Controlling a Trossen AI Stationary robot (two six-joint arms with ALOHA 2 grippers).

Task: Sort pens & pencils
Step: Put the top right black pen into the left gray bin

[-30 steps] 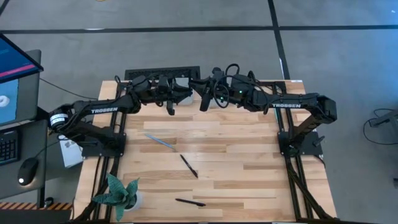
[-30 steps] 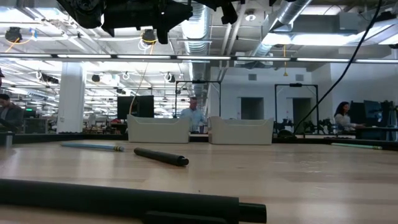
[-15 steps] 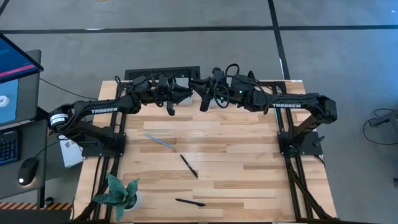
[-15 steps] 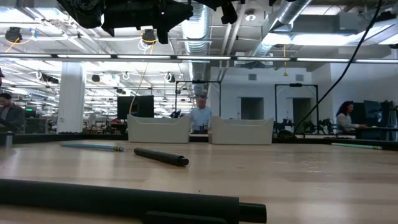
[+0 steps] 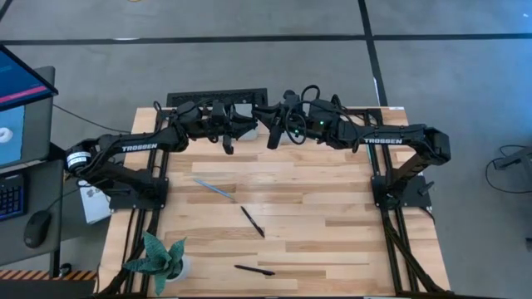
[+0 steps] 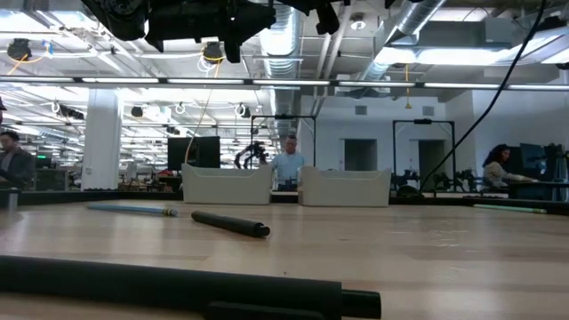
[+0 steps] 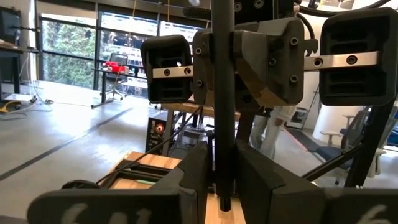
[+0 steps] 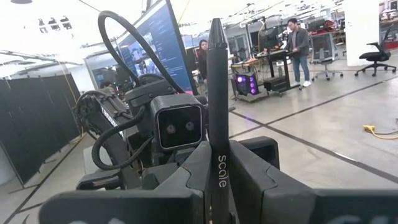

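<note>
Nothing moved, black pen upright, clamped in right hand

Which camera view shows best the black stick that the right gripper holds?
The right wrist view: the black stick stands clamped in the right gripper, its printing legible. The high view shows it small; the left wrist view shows it too; the low view omits it.

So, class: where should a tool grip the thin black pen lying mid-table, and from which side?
Grip the thin black pen at its mid-shaft, coming from straight above, fingers set across its diagonal length. It lies flat on the wooden table with bare wood around it.
</note>
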